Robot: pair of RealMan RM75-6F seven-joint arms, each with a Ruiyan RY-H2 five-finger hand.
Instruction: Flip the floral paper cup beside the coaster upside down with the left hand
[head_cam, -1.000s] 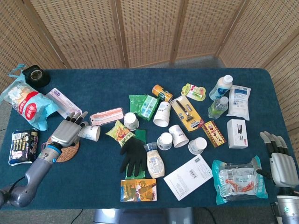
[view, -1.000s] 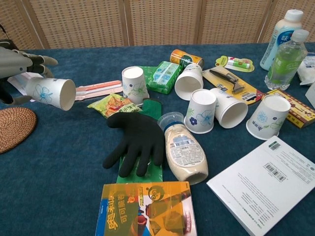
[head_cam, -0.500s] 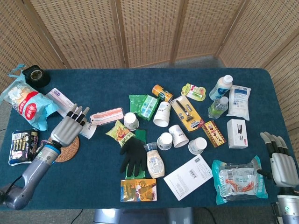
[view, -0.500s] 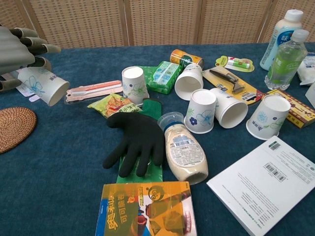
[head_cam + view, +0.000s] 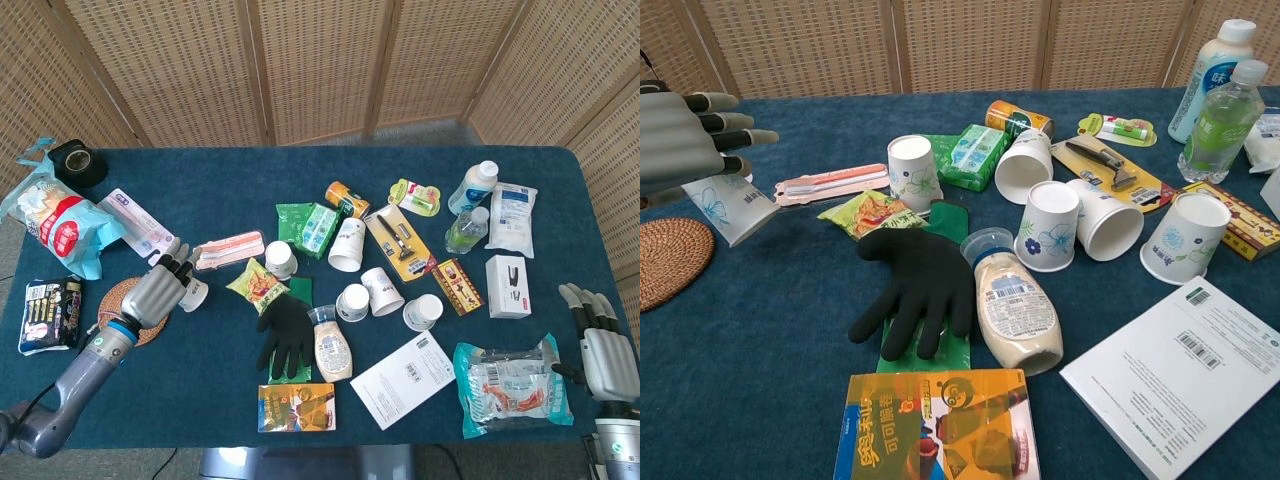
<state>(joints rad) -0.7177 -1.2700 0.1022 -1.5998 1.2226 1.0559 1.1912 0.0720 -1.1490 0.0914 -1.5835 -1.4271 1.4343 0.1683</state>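
Note:
The floral paper cup (image 5: 728, 206) is white with a blue flower and hangs tilted, its mouth turned down and to the right, just above the blue cloth. My left hand (image 5: 685, 140) holds it from above, fingers stretched over its base. In the head view the cup (image 5: 192, 294) pokes out from under the left hand (image 5: 160, 288), right of the woven coaster (image 5: 122, 300). The same coaster (image 5: 668, 262) lies at the chest view's left edge, below the cup. My right hand (image 5: 605, 345) stays open off the table's front right corner, holding nothing.
A pink toothbrush pack (image 5: 830, 183) and a green snack packet (image 5: 868, 212) lie just right of the cup. A black glove (image 5: 915, 285), a sauce bottle (image 5: 1015, 305) and several other paper cups (image 5: 1048, 226) crowd the middle. A snack bag (image 5: 55, 220) sits far left.
The left hand has rolled the cup partway over, from lying sideways with its mouth to the right to tilted with its mouth down and to the right. The right hand has barely moved.

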